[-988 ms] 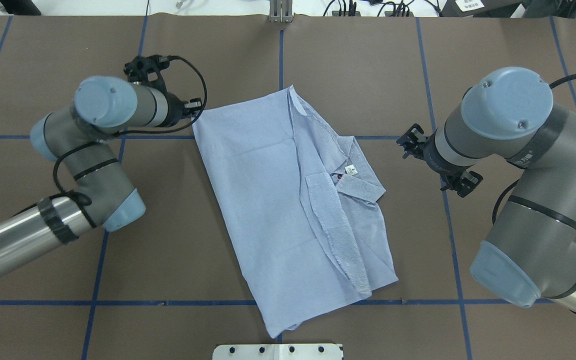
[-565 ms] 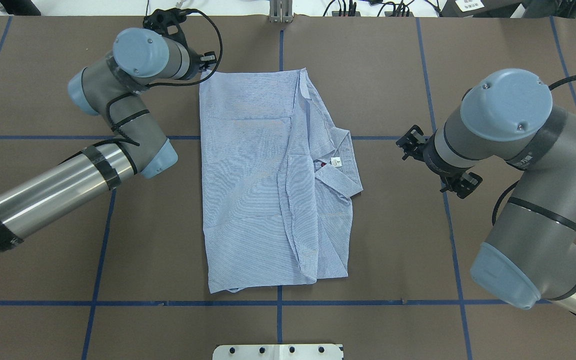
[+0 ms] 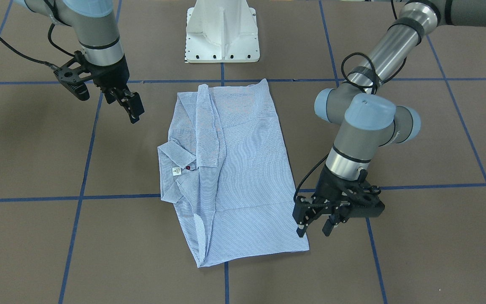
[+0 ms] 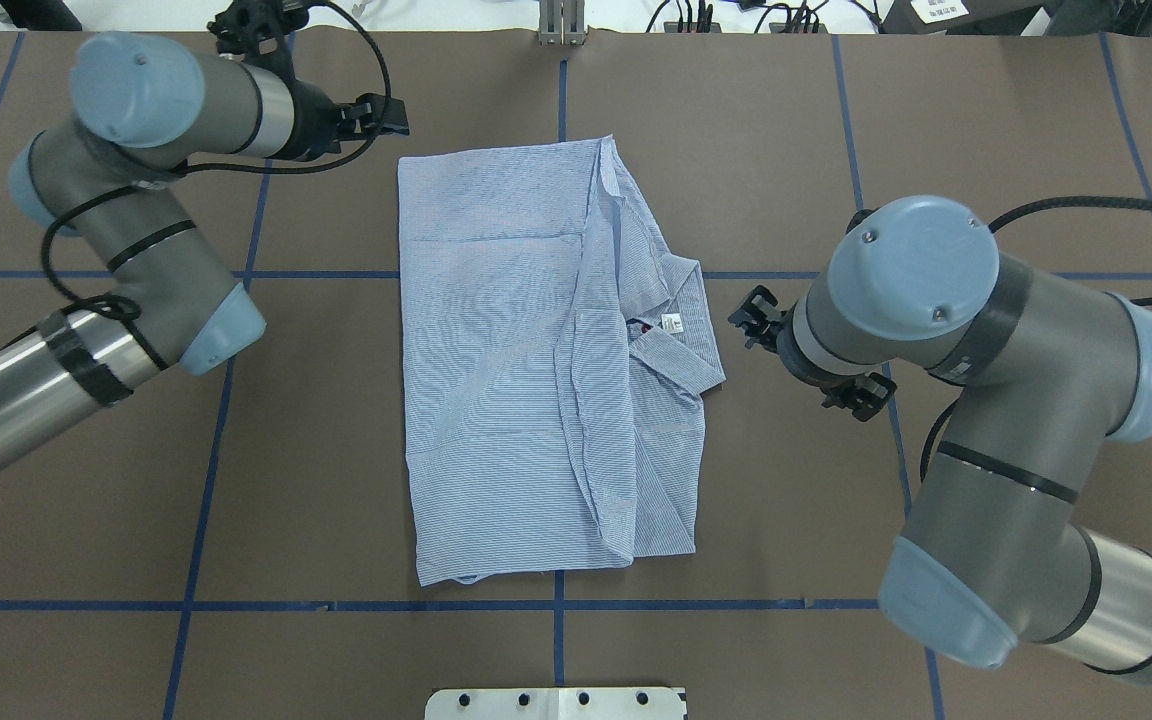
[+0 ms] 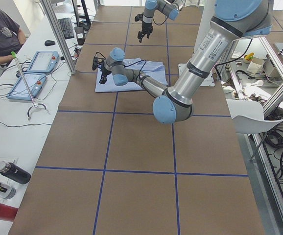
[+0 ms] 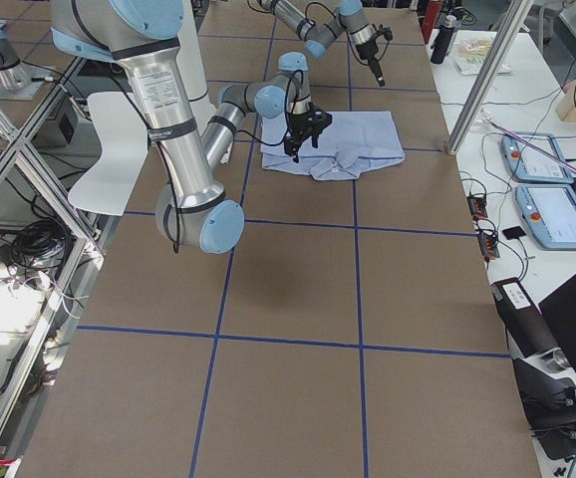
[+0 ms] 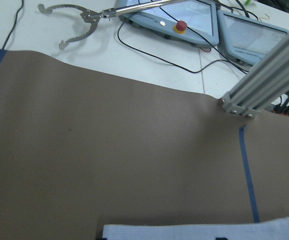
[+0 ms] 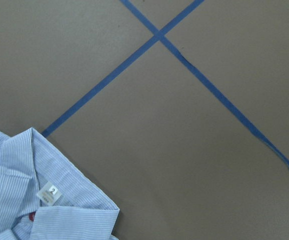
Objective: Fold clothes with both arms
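Looking from across the table, you see the shirt (image 3: 243, 169) lying folded flat mid-table (image 3: 416, 253), with its collar (image 3: 175, 154) and white neck label (image 3: 175, 171) toward the robot's right. The left gripper (image 3: 313, 230) hangs just beside the shirt's far left corner, fingers spread and empty. The right gripper (image 3: 131, 107) hovers near the collar side, apart from the cloth, and its jaws stand wide open. Overhead, the arms flank the shirt. From the left end, a person (image 5: 2, 34) sits at the bench past the far edge. The left wrist camera catches the shirt's edge and two pendants (image 7: 169, 20). The right wrist camera shows collar, label and crossing blue tape (image 8: 154, 40).
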You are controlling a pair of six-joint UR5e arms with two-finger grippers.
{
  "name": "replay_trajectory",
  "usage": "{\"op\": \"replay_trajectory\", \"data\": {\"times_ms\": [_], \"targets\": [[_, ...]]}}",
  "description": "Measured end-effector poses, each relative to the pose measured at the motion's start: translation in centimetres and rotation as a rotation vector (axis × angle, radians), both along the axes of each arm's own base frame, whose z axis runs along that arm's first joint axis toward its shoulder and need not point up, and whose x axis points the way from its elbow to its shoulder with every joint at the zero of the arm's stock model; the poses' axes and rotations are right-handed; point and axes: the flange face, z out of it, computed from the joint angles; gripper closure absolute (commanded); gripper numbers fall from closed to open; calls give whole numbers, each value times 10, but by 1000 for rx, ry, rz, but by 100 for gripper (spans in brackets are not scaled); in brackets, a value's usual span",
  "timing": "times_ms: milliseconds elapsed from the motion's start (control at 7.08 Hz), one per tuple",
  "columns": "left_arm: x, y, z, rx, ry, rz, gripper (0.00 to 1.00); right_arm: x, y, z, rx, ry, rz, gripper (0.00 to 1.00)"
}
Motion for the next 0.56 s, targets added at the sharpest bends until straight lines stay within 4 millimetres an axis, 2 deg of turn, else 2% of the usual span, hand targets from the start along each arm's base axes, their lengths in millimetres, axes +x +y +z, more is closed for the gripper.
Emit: {"op": "replay_trajectory", "data": {"times_ms": [282, 565], "targets": [[-34, 41, 9, 26, 5, 42, 0, -46, 42, -20, 111, 19, -88, 0], [-64, 67, 36, 119, -78, 83, 0, -82, 77, -21, 274, 96, -310, 0]]}}
